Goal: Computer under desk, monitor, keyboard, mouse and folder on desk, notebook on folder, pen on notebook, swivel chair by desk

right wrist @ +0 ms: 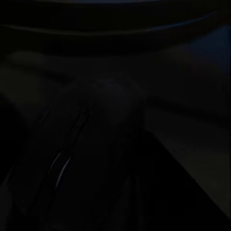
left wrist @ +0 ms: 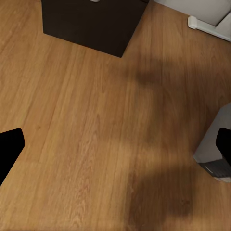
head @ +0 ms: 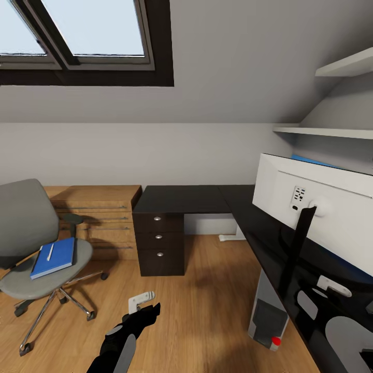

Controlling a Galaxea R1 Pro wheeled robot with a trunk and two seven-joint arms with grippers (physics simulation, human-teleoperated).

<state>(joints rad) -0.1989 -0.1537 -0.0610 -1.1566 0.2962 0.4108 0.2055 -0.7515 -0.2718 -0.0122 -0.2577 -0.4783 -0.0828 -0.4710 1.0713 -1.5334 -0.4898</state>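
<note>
The swivel chair (head: 31, 243) stands on the wood floor (head: 207, 311) at the head view's left, well apart from the table (head: 186, 199), with its backrest toward the left. On its grey seat lies the blue folder (head: 54, 257), long axis running from the seat's front left up toward the back right, with the slim white pen (head: 50, 252) on it, pointing roughly along the same line. The notebook cannot be made out. The monitor (head: 321, 217) stands on the table's right wing, its white back facing the camera, wide axis running along that wing. The grey computer (head: 267, 316) stands upright on the floor beneath that wing. The left claw (head: 144, 311) hangs low over the floor, and in the left wrist view its dark fingertips (left wrist: 10, 147) sit far apart, open and empty. The right wrist view is nearly black, so I cannot tell how the right claw stands.
</note>
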